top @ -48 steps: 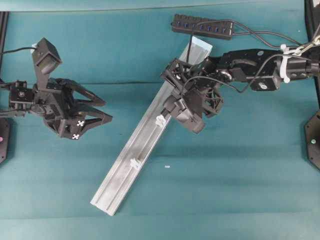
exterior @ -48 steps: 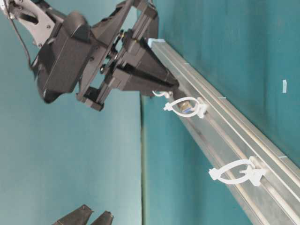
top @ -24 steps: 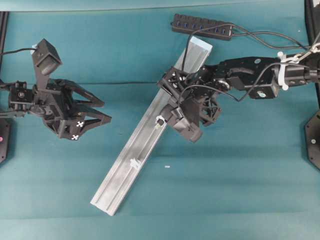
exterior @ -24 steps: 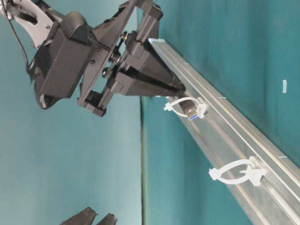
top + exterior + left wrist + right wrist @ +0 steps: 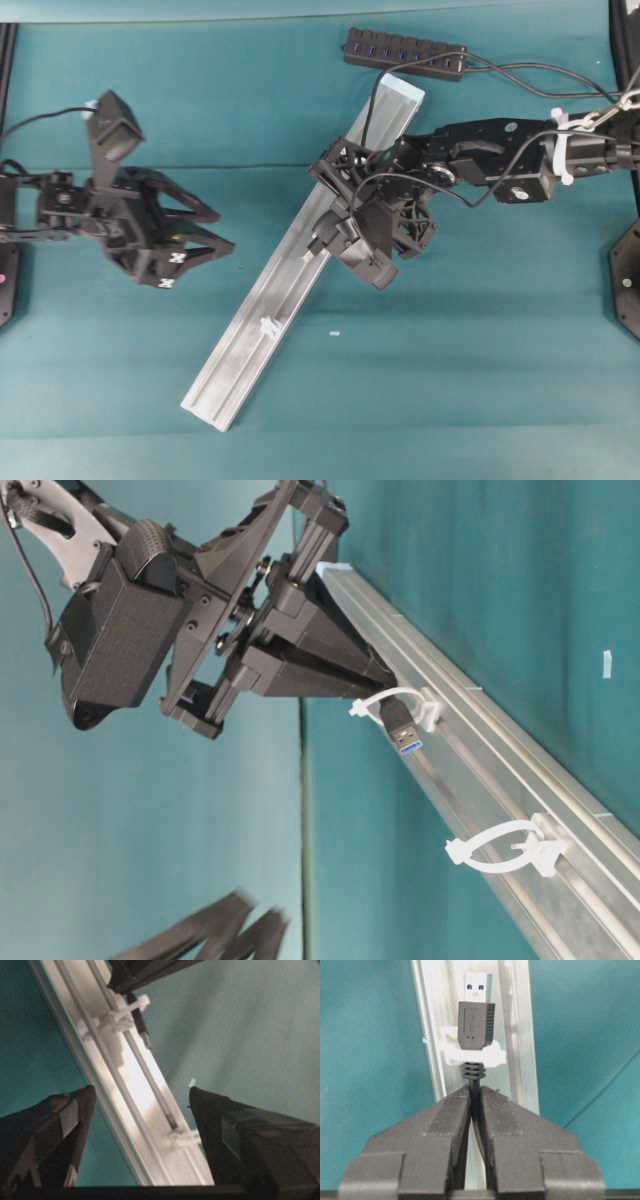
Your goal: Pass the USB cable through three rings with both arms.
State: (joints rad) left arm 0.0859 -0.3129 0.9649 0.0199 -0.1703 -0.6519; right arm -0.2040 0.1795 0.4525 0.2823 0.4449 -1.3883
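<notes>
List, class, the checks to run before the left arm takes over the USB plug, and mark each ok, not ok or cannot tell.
1. Right gripper shut on the USB cable: ok.
2. Plug through the middle ring: ok.
3. Left gripper open: ok.
4. Left gripper at the plug: not ok, it is off to the side of the rail.
5. Last ring unthreaded and unblocked: ok.
6. First ring threaded: cannot tell.
</notes>
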